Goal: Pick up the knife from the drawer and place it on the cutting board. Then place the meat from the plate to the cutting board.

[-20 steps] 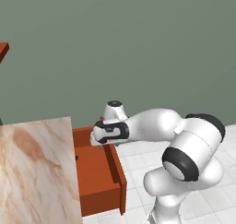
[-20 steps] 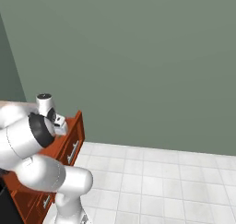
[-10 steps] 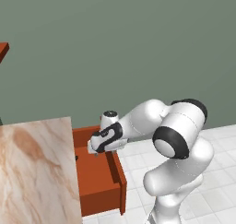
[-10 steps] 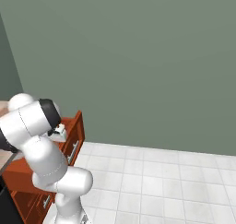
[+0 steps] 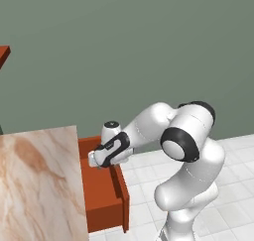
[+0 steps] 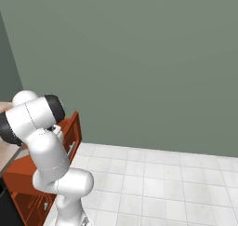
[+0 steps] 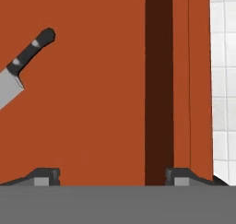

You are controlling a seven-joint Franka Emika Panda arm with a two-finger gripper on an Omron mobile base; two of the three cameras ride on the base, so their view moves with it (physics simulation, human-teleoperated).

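The knife [image 7: 18, 71] lies on the flat bottom of the orange-red drawer [image 7: 92, 103], at the upper left of the hand view, its dark handle pointing up and right and its grey blade running off the left edge. My gripper [image 7: 113, 176] is open above the drawer bottom, well to the right of the knife, with nothing between its fingertips [image 7: 46, 174]. From the left base view the hand [image 5: 99, 158] hangs over the pulled-out drawer [image 5: 101, 195], fingers down inside it. The cutting board, the plate and the meat are out of view.
A marble counter top [image 5: 34, 185] lies just left of the drawer. The drawer's right wall [image 7: 184, 80] stands close to my right fingertip, with white tiled floor [image 7: 223, 80] beyond it. Brown cabinet fronts [image 6: 23, 188] sit below the counter. A green wall stands behind.
The hand has moved a little left and down into the drawer. The elbow and upper arm have swung up.
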